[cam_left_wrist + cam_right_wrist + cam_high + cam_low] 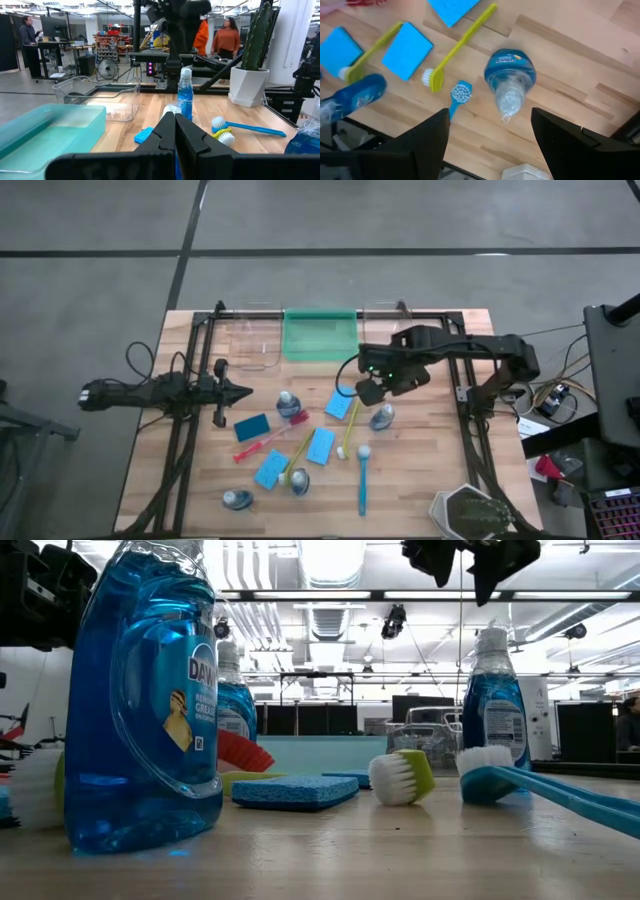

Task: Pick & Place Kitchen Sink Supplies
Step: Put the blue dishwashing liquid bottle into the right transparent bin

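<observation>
Several clear bottles of blue liquid stand on their bases on the wooden table, one [382,417] right below my right gripper and another [288,404] to its left. Flat blue sponges [321,446] lie among them, along with a red brush [262,442], yellow brushes [349,430] and a blue brush [363,480]. My right gripper [372,390] hangs open above the bottle [509,82], pointing down, its fingers apart and clear of it. My left gripper [235,392] is shut and empty at the table's left, level, pointing toward the supplies [175,135].
A clear bin [250,340], a green bin [320,335] and a second clear bin [385,325] line the far edge. A potted cactus [475,515] stands at the near right corner. Black frame rails run along both table sides. People stand in the room behind.
</observation>
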